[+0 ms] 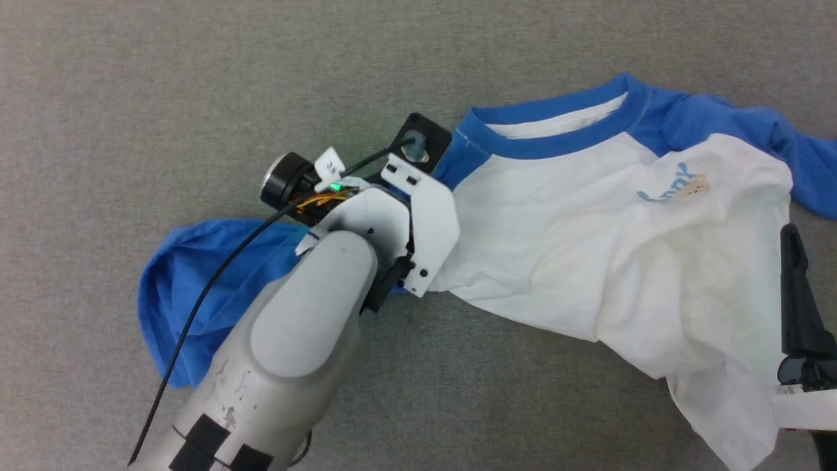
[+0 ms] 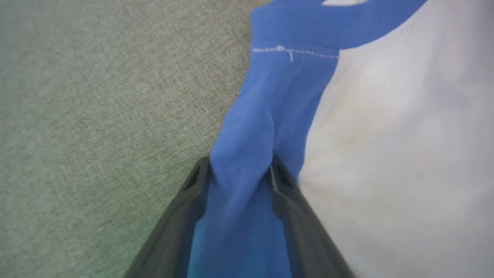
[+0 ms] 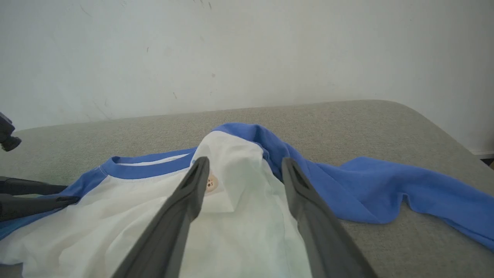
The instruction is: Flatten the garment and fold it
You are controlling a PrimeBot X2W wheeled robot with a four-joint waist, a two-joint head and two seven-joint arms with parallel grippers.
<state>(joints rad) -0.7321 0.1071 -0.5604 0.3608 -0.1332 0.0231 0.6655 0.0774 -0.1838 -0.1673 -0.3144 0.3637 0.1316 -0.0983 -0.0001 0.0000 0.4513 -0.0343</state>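
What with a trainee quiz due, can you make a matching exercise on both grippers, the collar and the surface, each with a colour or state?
1 left gripper
2 right gripper
3 collar
4 surface

A grey
B blue
C open, at the white part of the garment
D closing on the blue sleeve

Pairs: 1-D, 2-C, 3-B, 4-A.

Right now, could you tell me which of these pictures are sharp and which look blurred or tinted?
Head view: sharp, evenly lit. Left wrist view: out of focus, the T-shirt blurred where the left gripper is closing on it, a greenish cast on the grey surface. Right wrist view: clear, evenly lit, no glare.
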